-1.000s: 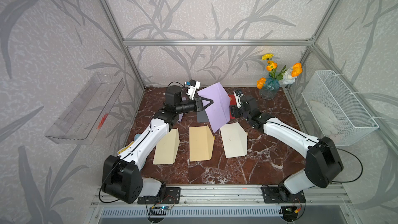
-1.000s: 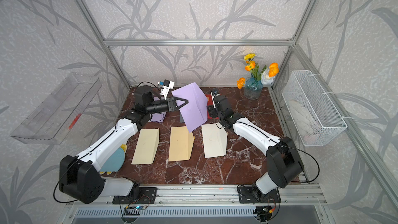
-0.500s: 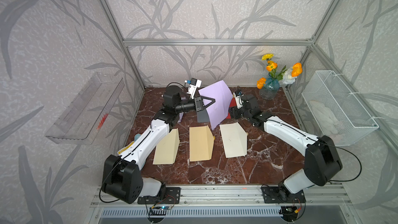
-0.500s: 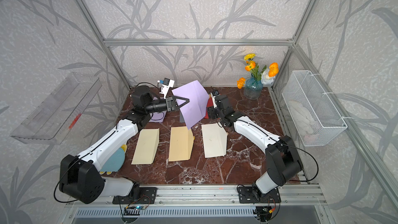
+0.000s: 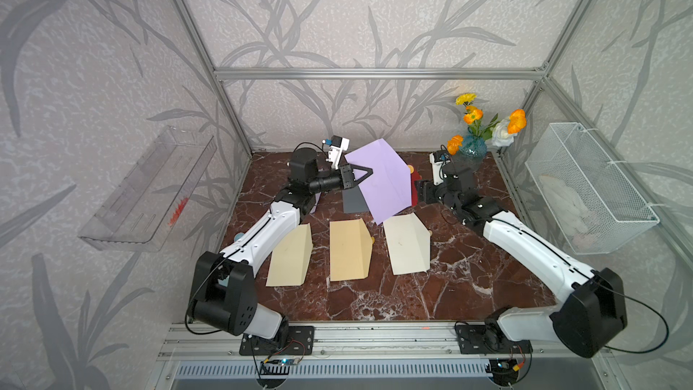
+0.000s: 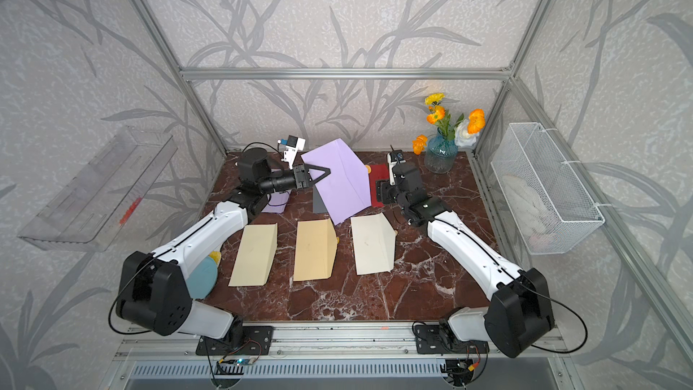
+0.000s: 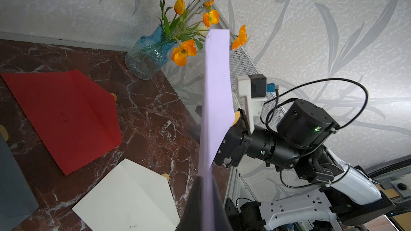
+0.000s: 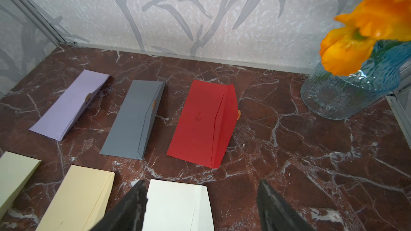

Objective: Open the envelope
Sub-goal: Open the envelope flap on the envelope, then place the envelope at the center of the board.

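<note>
Right arm backed off toward the vase side since a second ago. Left arm kept the held envelope at about the same height, same grip.

Left tool (image 5: 369, 171) is pressed together on the lilac envelope (image 5: 382, 178), pinching it at one edge. The envelope is off the tabletop (image 5: 468, 264), tilted, hanging over the gray envelope (image 5: 352, 200) in the back row. Left wrist view shows it edge-on, running up from between the fingers (image 7: 193, 207).

Right tool (image 5: 422, 193) is spread, just beside the held envelope's far face. Touching or not: cannot tell. In the right wrist view its fingers (image 8: 133, 205) stand wide apart with nothing between them, aimed down at the tabletop.

Back row on the tabletop: flat lilac envelope (image 8: 71, 105), the gray one, red envelope (image 8: 202, 123). Front row: three cream envelopes (image 5: 348, 253), flaps partly up. Vase (image 5: 470, 150) with orange flowers sits in the far corner on the right arm's side.
</note>
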Action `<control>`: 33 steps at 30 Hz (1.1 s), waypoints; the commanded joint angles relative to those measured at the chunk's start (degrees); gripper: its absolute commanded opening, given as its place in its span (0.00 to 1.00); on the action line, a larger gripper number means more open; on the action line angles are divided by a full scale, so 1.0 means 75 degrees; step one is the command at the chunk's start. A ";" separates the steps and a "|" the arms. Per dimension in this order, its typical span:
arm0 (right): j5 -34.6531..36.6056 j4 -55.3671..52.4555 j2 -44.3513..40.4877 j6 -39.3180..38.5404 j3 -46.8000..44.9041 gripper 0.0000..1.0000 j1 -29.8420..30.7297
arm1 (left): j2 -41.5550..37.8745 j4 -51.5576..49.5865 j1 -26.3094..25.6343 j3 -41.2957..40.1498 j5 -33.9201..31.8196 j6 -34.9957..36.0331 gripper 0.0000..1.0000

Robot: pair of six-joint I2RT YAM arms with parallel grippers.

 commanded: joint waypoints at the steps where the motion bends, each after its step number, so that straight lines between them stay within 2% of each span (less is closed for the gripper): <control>1: -0.0627 -0.0026 -0.0450 0.0286 -0.0223 0.78 -0.0090 | 0.0245 0.0786 0.0056 0.0357 0.0229 -0.0289 0.00; 5: -0.1721 0.0453 -0.0802 0.0648 -0.0550 0.86 -0.0316 | 0.0488 0.1595 0.0156 0.0334 0.0439 -0.0706 0.00; 8: -0.2687 0.0733 -0.0810 0.0838 -0.0614 0.86 -0.0421 | 0.0680 0.2332 0.0229 0.0335 0.0682 -0.1123 0.00; 11: -0.3202 0.0886 -0.0796 0.0940 -0.0596 0.86 -0.0455 | 0.0829 0.2934 0.0311 0.0311 0.0833 -0.1504 0.00; 22: -0.3807 0.1282 -0.1090 0.1151 -0.0690 0.86 -0.0574 | 0.1241 0.3083 0.0546 0.0357 0.0696 -0.1852 0.00; 27: -0.3888 0.1389 -0.0856 0.1214 -0.0667 0.86 -0.0575 | 0.1506 0.4533 0.0537 0.0355 0.1016 -0.2856 0.00; 33: -0.4172 0.1751 -0.0448 0.1340 -0.0517 0.83 -0.0575 | 0.1559 0.4702 0.0456 0.0392 0.1502 -0.2941 0.00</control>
